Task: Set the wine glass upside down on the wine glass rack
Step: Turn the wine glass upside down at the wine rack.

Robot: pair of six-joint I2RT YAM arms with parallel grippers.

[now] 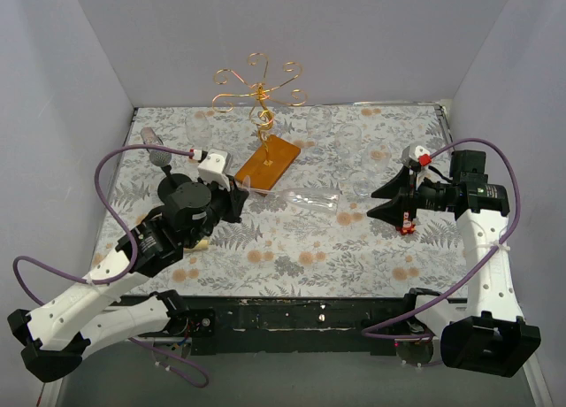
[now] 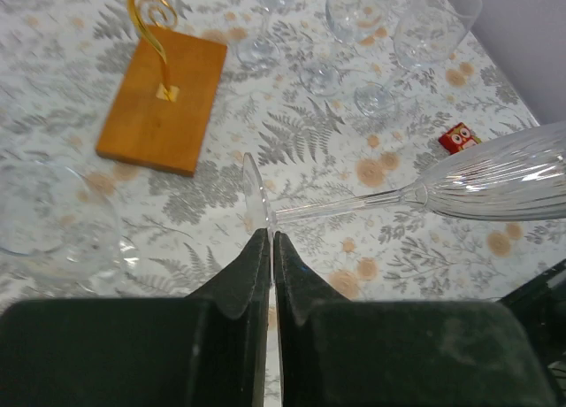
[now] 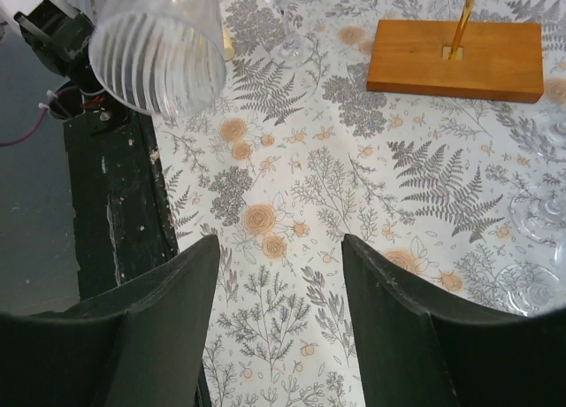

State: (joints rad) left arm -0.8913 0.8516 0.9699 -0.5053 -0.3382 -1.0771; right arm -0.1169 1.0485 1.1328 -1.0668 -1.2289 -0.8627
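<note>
The wine glass [image 1: 305,197], clear and ribbed, lies sideways with its bowl pointing right. My left gripper [image 1: 237,193] is shut on the edge of its foot; in the left wrist view the gripper [image 2: 270,234] pinches the foot and the bowl [image 2: 504,181] reaches right. The bowl's mouth also shows in the right wrist view [image 3: 159,49]. The wine glass rack [image 1: 259,88] is a copper-gold wire tree on an orange-brown wooden base [image 1: 268,162], just behind the glass; the base also shows in both wrist views [image 2: 164,97] [image 3: 455,57]. My right gripper [image 1: 373,205] [image 3: 276,243] is open and empty, right of the bowl.
Several other clear glasses stand on the floral cloth [image 2: 265,18] [image 2: 424,35], and one is close on the left [image 2: 53,217]. A small red block [image 1: 407,226] [image 2: 460,137] lies by the right gripper. A grey microphone head [image 1: 159,157] is behind the left arm. White walls enclose the table.
</note>
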